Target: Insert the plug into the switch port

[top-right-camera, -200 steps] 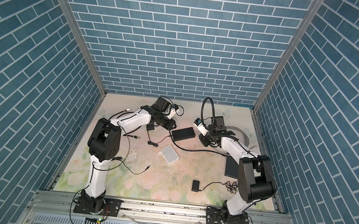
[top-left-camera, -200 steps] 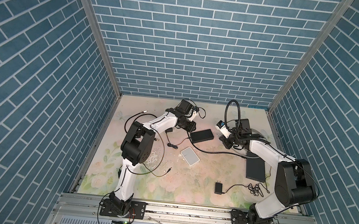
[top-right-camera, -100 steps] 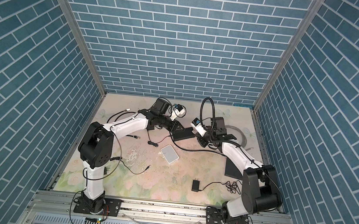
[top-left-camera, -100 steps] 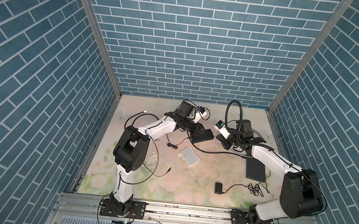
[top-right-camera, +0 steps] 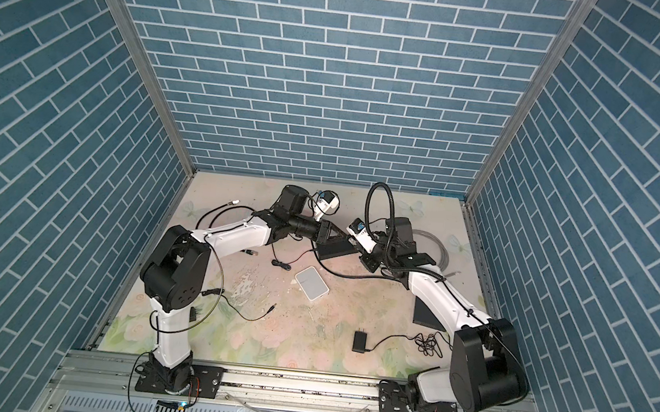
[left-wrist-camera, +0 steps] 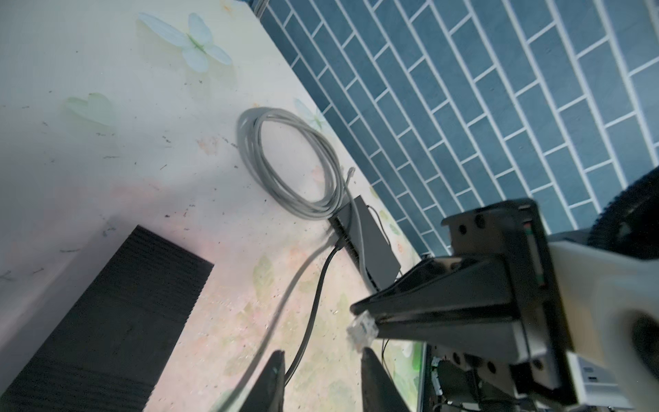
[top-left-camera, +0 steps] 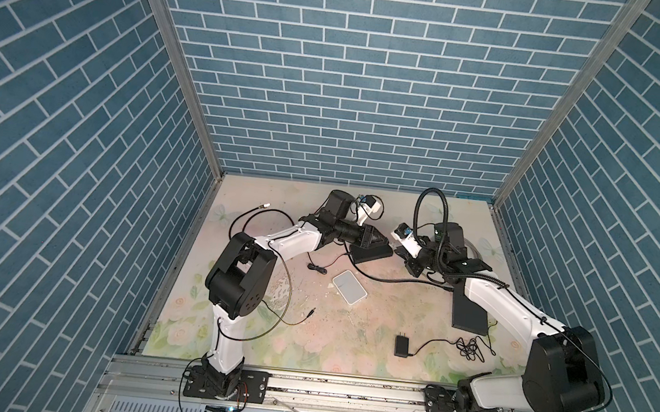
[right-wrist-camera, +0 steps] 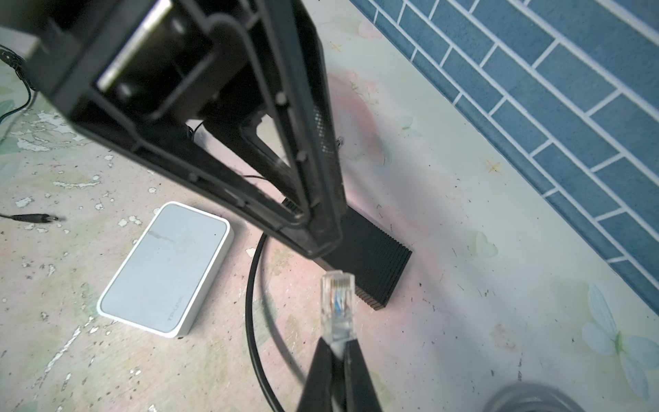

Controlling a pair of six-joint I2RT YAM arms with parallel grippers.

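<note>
- The right gripper (right-wrist-camera: 336, 349) is pinched closed on the rear of the clear plug (right-wrist-camera: 338, 303). The plug's contact end sticks out past the fingertips.
- The plug hangs above the table (right-wrist-camera: 463, 214). It points toward the end of the black ribbed box (right-wrist-camera: 378, 264), from well above it.
- The left gripper (left-wrist-camera: 322, 353) has its jaws partly apart with nothing between them. Only the table and a black cable (left-wrist-camera: 313, 303) show through the gap.
- In the left wrist view the plug (left-wrist-camera: 362, 330) sits just beside one left finger (left-wrist-camera: 374, 378); whether they touch cannot be told.
- In a top view both grippers meet over the box (top-left-camera: 373, 252), far mid-table, with a white box (top-left-camera: 349, 286) lying nearer.
- No ports show on the ribbed box.
</note>
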